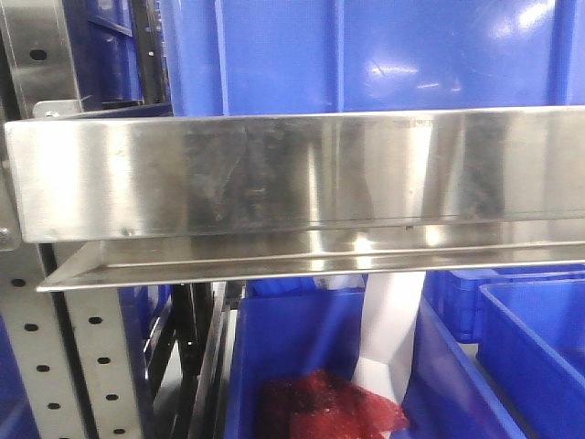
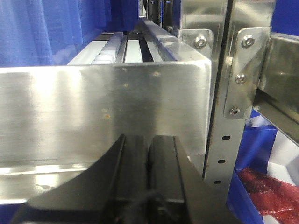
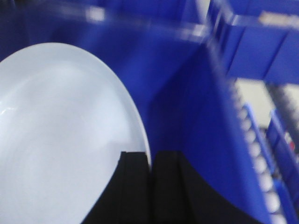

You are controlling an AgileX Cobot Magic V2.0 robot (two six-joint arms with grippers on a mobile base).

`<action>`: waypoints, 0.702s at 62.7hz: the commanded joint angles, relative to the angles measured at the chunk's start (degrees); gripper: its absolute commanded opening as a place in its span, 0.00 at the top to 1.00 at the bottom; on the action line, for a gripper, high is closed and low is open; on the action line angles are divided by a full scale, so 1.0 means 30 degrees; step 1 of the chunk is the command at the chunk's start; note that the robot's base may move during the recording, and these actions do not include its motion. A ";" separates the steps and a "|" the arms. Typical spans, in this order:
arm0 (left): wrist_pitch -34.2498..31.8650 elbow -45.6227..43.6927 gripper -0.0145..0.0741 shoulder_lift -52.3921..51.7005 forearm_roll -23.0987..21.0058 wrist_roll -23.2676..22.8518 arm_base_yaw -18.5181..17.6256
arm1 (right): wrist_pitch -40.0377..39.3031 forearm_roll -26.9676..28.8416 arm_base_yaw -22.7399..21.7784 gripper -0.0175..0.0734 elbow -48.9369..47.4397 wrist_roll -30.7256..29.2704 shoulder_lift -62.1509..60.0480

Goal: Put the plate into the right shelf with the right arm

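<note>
The plate (image 3: 60, 140), white and tilted on edge, fills the near left of the right wrist view, its rim pinched between the nearly closed fingers of the right gripper (image 3: 150, 161). Blue bins (image 3: 196, 130) crowd close on its right and beyond. The carry step appears under way; next, the plate likely must clear the shelf (image 1: 292, 174) and its folded front lip, with little room among the bins. The left gripper (image 2: 148, 144), fingers pressed together and empty, sits near that steel front.
</note>
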 commanded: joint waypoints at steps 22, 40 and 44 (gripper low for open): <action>-0.1593 0.0140 0.89 -0.0215 -0.0149 -0.0052 -0.0091 | -0.1728 -0.0166 -0.0113 0.35 -0.0751 0.0037 0.0823; -0.1593 0.0140 0.89 -0.0215 -0.0149 -0.0052 -0.0091 | -0.1186 0.0321 -0.0062 0.22 -0.0769 0.0037 -0.0580; -0.1593 0.0140 0.89 -0.0215 -0.0149 -0.0052 -0.0091 | -0.1186 0.0734 -0.0062 0.25 -0.0748 0.0037 -0.1350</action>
